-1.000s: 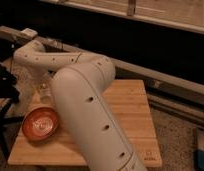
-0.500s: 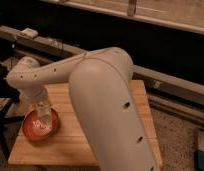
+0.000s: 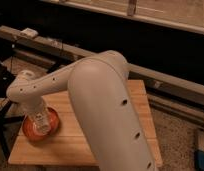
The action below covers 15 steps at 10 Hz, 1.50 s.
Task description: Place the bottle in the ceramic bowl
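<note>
Dim workroom or lab corner, not a home.

A plain wooden table stands on a speckled hard floor beside a long metal rail running along a dark wall. A large white robot arm fills the view (its gripper hangs over the ceramic bowl at the table's left end).

end effector over ceramic bowl, bottle
</note>
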Tool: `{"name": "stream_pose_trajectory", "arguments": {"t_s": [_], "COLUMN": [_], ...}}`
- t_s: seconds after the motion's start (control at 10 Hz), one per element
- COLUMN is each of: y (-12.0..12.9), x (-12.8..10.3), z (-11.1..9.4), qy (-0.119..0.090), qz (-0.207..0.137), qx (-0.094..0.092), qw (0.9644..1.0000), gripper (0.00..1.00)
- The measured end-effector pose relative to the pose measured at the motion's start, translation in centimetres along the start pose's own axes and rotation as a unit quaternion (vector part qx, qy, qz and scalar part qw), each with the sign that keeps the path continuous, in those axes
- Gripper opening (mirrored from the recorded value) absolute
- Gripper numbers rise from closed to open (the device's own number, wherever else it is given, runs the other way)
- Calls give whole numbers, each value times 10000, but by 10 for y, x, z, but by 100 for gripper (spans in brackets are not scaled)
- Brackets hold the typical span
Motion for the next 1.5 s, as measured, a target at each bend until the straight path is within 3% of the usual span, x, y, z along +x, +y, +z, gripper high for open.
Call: {"name": "stream_pose_trajectory", "arguments": {"t_s": [0.3,0.5,0.8,1.2,1.5], "y": [17,24,27,10,13], "x": [-5,-8,-15,-27,-26], "z": [8,16,29,26,26], "qy": [15,40,91,-1,11], "qz": [-237,-328,-383,-231,-239], "qx": [-56,-36,34,-32,-50], "qw": [9997,9994,9992,9997,9997], "gripper": [47,61,62,62,62]}}
